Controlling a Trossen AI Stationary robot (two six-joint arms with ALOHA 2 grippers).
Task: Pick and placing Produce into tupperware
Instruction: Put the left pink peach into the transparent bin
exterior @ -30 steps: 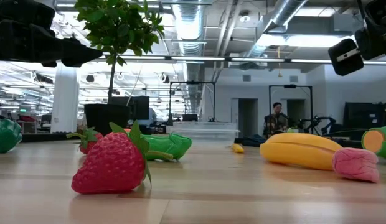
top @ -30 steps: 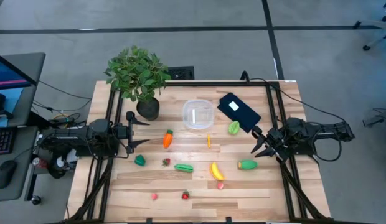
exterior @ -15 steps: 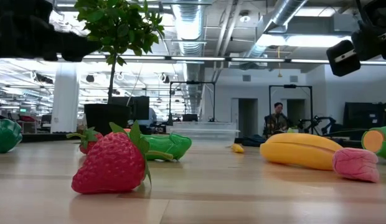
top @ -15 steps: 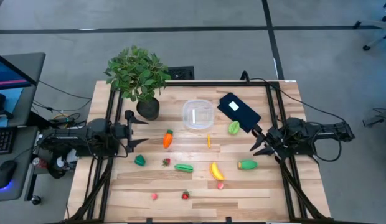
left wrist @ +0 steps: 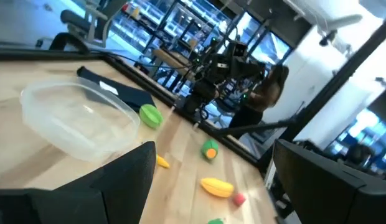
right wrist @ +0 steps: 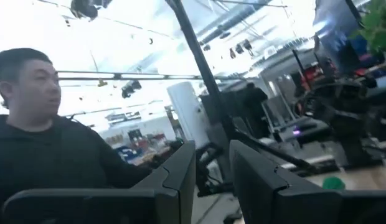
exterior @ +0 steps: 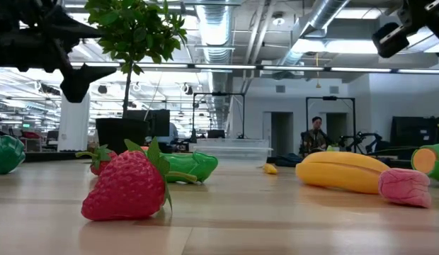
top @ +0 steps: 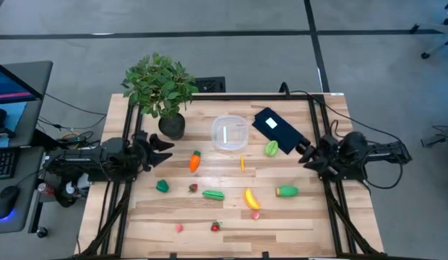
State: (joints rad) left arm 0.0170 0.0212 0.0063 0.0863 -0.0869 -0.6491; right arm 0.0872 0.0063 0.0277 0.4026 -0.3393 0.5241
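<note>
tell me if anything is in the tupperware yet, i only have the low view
Observer: No. From above, the tupperware is empty, and all the produce lies on the table.
Operator: what's in front of the left gripper
Observer: The carrot lies just past the left gripper, toward the table's middle. That gripper is open and empty.
Operator: and the right gripper
Observer: The right gripper is at the table's right side, next to the end of the black rectangle, and it holds nothing.
</note>
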